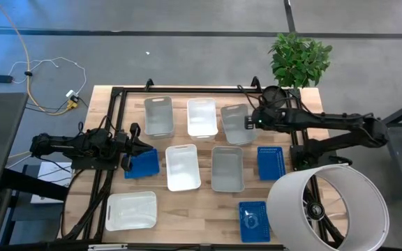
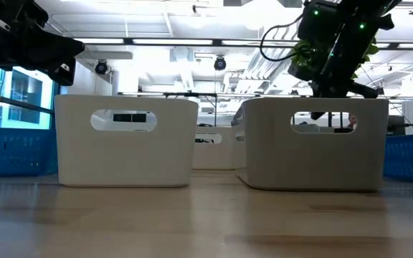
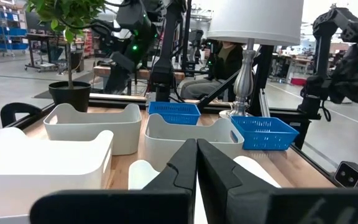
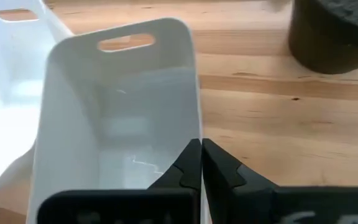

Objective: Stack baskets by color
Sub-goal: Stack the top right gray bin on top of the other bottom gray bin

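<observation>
The right gripper is pinched closed on the side wall of a grey basket, its two dark fingers meeting over the rim. In the overhead view this gripper sits at the basket's right edge, with the right arm reaching in from the right side of the table. That grey basket is the landmark here.

Just left of it, almost touching, is a white basket. Farther left in the same row stands another grey basket. A potted plant stands to the landmark's upper right, by the table's corner.

In the row nearer the camera, a third grey basket lies directly below the landmark. A second white basket lies left of that one. A blue mesh basket lies to the landmark's lower right. Another blue basket lies well to its lower left.

The left gripper hangs over that far blue basket with its fingers pressed together, holding nothing.

Along the near edge, well below the landmark, a third white basket lies at the left. A third blue basket lies at the right, beside a large white lampshade.
</observation>
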Controlling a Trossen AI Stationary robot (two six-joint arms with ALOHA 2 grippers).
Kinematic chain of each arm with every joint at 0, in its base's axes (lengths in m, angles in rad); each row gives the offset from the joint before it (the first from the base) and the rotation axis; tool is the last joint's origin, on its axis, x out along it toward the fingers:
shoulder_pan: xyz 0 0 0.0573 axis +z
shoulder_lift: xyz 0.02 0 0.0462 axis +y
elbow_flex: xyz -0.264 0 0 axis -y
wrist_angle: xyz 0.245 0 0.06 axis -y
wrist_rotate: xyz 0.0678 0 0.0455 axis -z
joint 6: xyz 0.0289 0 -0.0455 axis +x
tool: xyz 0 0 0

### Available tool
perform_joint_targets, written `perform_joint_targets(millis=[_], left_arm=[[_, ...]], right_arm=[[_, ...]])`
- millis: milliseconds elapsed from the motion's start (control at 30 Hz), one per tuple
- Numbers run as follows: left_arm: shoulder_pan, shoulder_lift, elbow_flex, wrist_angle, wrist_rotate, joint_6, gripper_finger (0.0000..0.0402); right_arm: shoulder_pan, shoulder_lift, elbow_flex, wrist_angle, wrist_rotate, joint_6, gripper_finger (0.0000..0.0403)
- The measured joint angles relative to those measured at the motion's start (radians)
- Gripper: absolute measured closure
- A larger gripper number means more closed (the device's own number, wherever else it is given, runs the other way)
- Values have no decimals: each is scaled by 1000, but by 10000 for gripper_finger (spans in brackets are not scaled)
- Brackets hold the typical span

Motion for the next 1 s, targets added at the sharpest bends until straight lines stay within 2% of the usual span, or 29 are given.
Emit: perform_joint_targets(millis=[167,300,400,533,667,767,1000], left_arm=[[0,0,0,0,0,0,401],[0,0,0,0,0,0,401],[0,0,0,0,0,0,401],[0,0,0,0,0,0,401],[0,0,0,0,0,0,401],[0,0,0,0,0,0,401],[0,0,0,0,0,0,401]], right_arm=[[1,-11,0,16,-40,-24,396],[0,-11,0,14,-45,-27,376],[-3,-11,0,29,-57,-51,343],[-4,-11,0,28,-94,-85,278],[-29,-10,0,25,-218,-86,209],[-52,-9,0,5,-286,-50,174],[-123,-8,0,-4,-410,-8,163]])
